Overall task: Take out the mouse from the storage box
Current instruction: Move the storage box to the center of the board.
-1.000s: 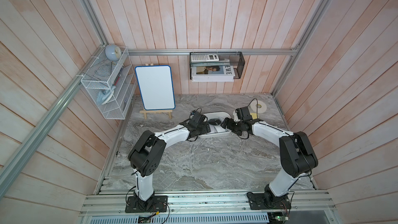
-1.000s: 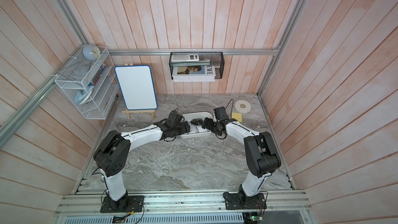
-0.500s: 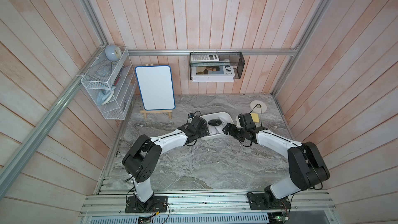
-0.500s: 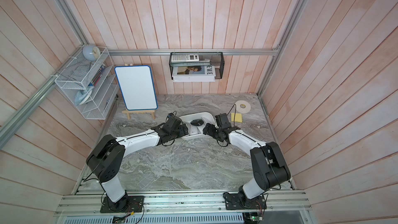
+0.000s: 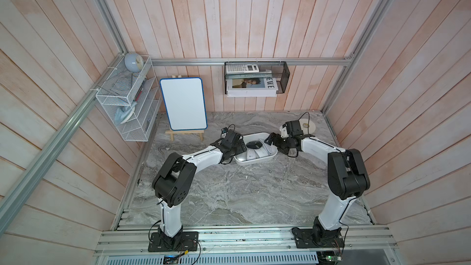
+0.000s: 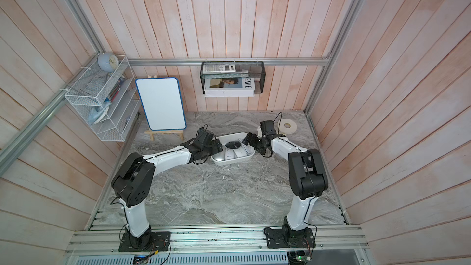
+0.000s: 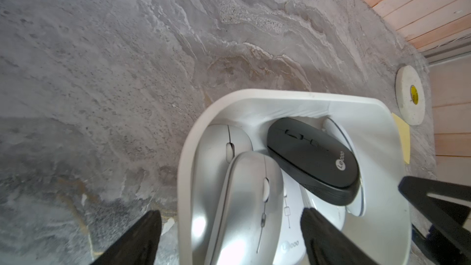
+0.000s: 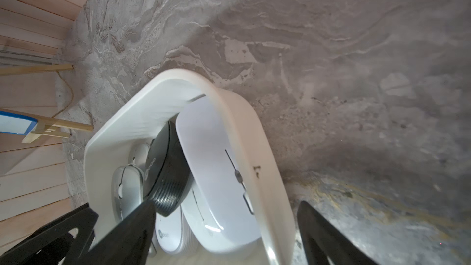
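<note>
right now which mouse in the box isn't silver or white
The black mouse, resting atop white mice in the storage box; all others are silver or white.

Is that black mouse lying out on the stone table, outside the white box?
No, the black mouse lies inside the storage box, enclosed by its white walls.

Counts one storage box (image 7: 254, 95) holding one black mouse (image 7: 313, 159), two silver mice (image 7: 249, 200) and three white mice (image 8: 216, 174), six showing in all. Adds the left gripper (image 7: 229, 215) and the right gripper (image 8: 226, 205), two in all, one on each of two arms (image 5: 204, 158). Around them shows one whiteboard (image 5: 183, 107) on one wooden easel (image 5: 184, 133), one tape roll (image 6: 287, 125), one yellow note (image 7: 402, 136), one white wire rack (image 5: 122, 98) and one black mesh basket (image 5: 283, 77) with one calculator (image 5: 242, 68) and one magazine (image 5: 251, 86).
</note>
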